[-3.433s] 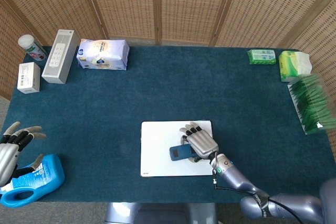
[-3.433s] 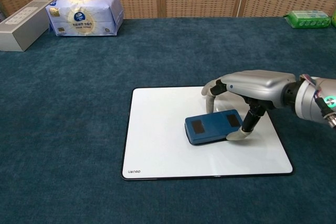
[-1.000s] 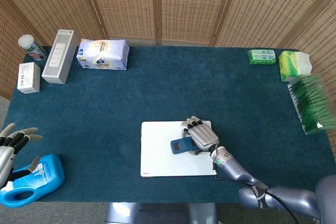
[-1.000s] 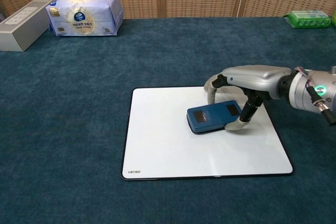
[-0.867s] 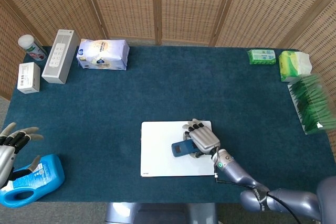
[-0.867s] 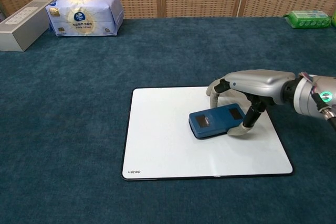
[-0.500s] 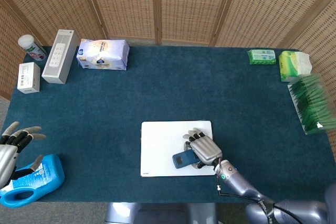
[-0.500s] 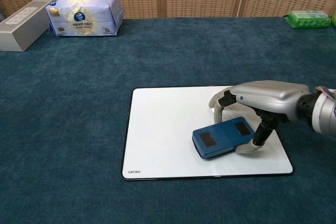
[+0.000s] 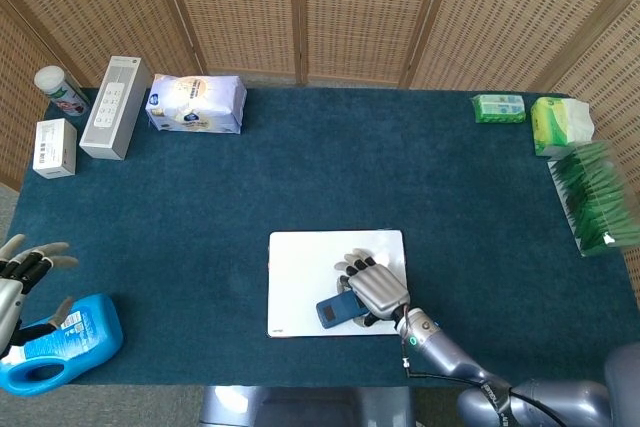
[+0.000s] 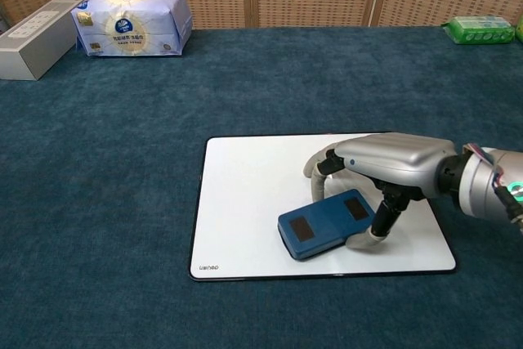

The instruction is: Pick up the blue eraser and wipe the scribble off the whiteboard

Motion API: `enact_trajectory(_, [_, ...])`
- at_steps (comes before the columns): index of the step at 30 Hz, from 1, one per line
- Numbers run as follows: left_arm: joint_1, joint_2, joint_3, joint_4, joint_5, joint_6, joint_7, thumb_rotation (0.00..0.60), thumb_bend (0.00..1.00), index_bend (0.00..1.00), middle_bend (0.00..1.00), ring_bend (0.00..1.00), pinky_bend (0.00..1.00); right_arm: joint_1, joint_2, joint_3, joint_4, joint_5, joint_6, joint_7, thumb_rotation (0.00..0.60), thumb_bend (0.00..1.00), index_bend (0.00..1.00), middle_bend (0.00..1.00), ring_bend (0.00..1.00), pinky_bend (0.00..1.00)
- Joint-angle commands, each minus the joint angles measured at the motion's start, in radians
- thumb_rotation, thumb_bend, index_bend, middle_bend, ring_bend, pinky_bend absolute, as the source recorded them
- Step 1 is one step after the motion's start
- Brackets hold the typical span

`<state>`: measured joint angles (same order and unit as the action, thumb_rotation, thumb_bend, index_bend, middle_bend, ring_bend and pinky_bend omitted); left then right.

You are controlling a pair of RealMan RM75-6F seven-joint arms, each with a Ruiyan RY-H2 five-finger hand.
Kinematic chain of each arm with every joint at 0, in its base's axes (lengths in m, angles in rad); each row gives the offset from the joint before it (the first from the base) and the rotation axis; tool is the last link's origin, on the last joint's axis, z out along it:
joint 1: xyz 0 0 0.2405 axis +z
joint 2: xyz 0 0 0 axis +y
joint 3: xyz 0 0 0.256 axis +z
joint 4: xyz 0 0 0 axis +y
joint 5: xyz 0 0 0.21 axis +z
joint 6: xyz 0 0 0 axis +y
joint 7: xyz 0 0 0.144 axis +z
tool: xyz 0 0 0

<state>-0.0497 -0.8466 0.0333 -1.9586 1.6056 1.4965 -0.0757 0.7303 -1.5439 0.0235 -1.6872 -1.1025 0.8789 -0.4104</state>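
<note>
While the right hand gripped the blue eraser, fingers arched over its far edge and thumb at the near edge, the eraser lay flat on the whiteboard, tilted, in the near-middle part of the board. No scribble showed on the bare white surface in either view, so the wiping looked about done, though ink under the hand or eraser could not be ruled out. Left hand was off at the table's near-left corner, holding nothing, fingers spread, just beside a blue detergent bottle.

Risks: the eraser sat near the board's front edge, so a stroke further toward the robot could run it off onto the blue cloth and snag. The grip was only at the eraser's right end, so hard pressure might pivot it out from under the fingers. The board looked loose on the cloth, and a sideways push might slide it rather than wipe it. Tissue pack and grey box were well apart, no hazard.
</note>
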Motion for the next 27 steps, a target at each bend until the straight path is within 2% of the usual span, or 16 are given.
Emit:
enact_trajectory(1, [0.003, 0.001, 0.001, 0.002, 0.002, 0.004, -0.003, 0.6, 0.43, 0.31, 0.24, 0.22, 0.06, 0.011, -0.012, 0.014, 0.021, 0.003, -0.011, 0.006, 0.6, 0.21, 0.55, 0.17, 0.0, 0.0])
enact_trajectory(12, [0.014, 0.007, 0.005, 0.006, 0.007, 0.018, -0.015, 0.6, 0.43, 0.31, 0.24, 0.22, 0.06, 0.045, -0.016, 0.073, 0.081, 0.028, -0.034, 0.039, 0.6, 0.21, 0.55, 0.17, 0.0, 0.0])
enact_trajectory(17, [0.012, 0.006, 0.006, 0.005, 0.01, 0.014, -0.014, 0.6, 0.43, 0.31, 0.24, 0.22, 0.06, 0.033, 0.025, 0.131, 0.081, 0.03, 0.019, 0.09, 0.6, 0.21, 0.55, 0.17, 0.0, 0.0])
enact_trajectory(27, [-0.013, -0.034, 0.006, -0.003, -0.002, -0.043, 0.012, 0.6, 0.43, 0.31, 0.24, 0.22, 0.06, -0.052, 0.113, 0.128, 0.047, 0.003, 0.136, 0.144, 0.6, 0.21, 0.53, 0.17, 0.0, 0.0])
